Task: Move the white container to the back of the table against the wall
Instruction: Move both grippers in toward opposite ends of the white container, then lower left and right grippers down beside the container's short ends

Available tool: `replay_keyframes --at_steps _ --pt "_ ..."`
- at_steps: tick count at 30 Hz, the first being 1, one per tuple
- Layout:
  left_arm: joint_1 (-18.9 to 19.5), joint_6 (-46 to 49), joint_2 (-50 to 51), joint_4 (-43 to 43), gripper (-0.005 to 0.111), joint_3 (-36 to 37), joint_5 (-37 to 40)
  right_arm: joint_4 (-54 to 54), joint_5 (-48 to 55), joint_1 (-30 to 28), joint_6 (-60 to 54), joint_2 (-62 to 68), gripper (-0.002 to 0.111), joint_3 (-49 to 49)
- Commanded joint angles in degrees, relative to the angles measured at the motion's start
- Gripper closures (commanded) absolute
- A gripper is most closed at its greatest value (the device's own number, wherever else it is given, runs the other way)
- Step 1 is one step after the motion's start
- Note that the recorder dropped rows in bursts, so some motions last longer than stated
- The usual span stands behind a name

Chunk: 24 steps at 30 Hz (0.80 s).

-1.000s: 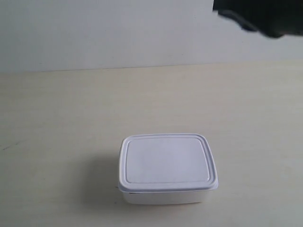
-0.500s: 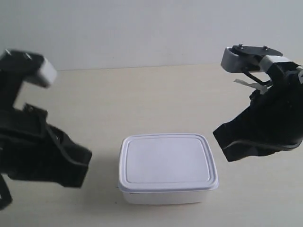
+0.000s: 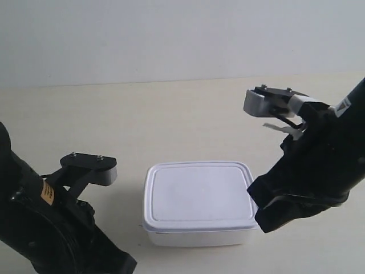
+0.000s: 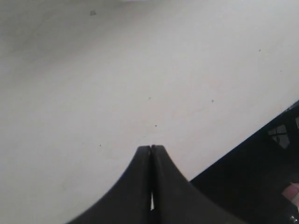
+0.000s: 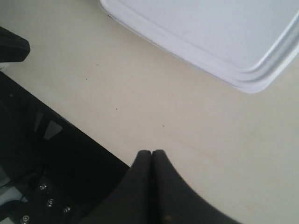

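On the table (image 3: 171, 120), the white container (image 3: 199, 197) lies crosswise; left tool (image 4: 151, 149), right tool (image 5: 152, 153) clenched.

We see our right gripper (image 5: 152, 153) with both black fingers (image 5: 138, 186) pressed together and nothing between them, over the cream table (image 5: 140, 93). The white container (image 5: 243, 79) lies apart from the tips, one rounded corner of its lid (image 5: 210, 28) showing. Dark machinery (image 5: 37, 186) sits past the table's edge.

The small white rectangular plastic box (image 3: 199, 197) has a smooth, faintly satin lid with a moulded rim. The left gripper (image 4: 151, 148) looks like matt black plastic. Beneath it the pale cream desk (image 4: 140, 70) is smooth, matt and finely specked. The grey-white wall (image 3: 171, 40) is plain and matt.
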Motion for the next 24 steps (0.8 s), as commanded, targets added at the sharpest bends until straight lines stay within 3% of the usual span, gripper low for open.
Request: replay_keyframes --at_steps 1,6,11,24 --pt "-0.2 -0.4 0.7 -1.1 0.107 0.0 -1.3 -0.3 -0.1 0.1 -2.0 2.7 0.108 -0.2" --pt "-0.2 0.2 1.8 -1.6 0.107 0.0 -4.5 -2.4 -3.9 4.8 -6.6 4.9 0.108 -0.2" --pt "-0.2 6.5 2.8 -3.0 0.107 0.0 -7.3 -8.5 -6.2 10.4 -5.6 9.9 0.108 -0.2" --pt "-0.2 7.8 8.7 -6.0 0.107 0.0 -17.1 -13.8 -14.8 10.7 4.2 15.6 0.108 -0.2"
